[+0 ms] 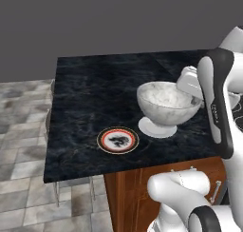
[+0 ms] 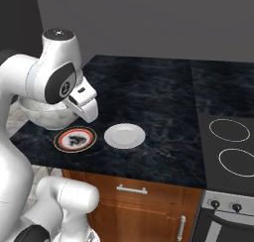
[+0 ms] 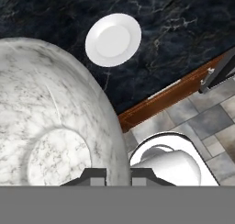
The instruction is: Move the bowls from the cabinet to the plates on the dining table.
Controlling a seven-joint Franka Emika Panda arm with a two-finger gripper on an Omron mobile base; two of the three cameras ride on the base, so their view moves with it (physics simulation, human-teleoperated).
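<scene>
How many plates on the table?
2: an orange-red plate near the table's front edge and a white plate beside it, both bare. The held marble bowl could be hiding something.

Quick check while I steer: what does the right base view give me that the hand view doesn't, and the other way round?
Right base view alone: the orange-red plate lying bare beside the white plate, and a stovetop to the right. Hand view alone: the gripper shut on the rim of the marbled bowl, seen looking into the bowl, with floor tiles past the table edge. Both: the marbled bowl held above the dining table, and the white plate with nothing on it.
</scene>
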